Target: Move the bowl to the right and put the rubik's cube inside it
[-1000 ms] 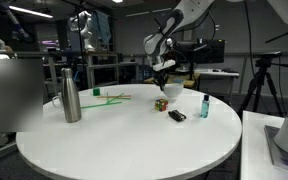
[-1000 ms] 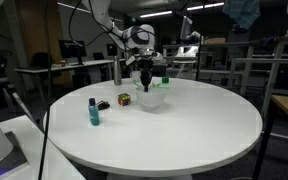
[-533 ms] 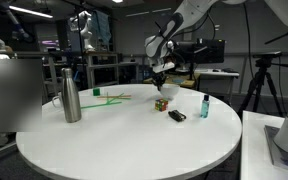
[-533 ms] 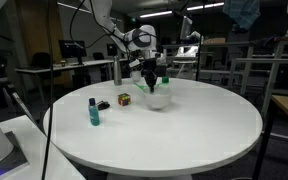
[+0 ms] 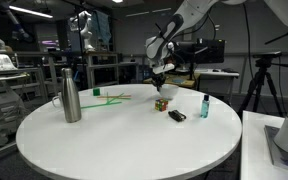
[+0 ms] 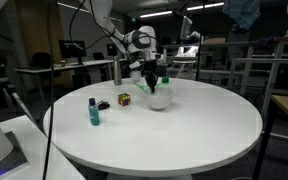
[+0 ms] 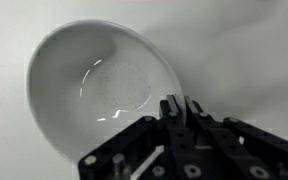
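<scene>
Now my pincer (image 7: pixel 180 110) pinches the bowl (image 7: pixel 94 90) rim near the middle of the table; I should keep it level, low, wide of the cube (image 6: pixel 125 99).

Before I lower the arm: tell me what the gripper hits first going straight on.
The bowl: the gripper points down right at its rim and may be touching it already. The wrist view leaves the depth unclear.
</scene>
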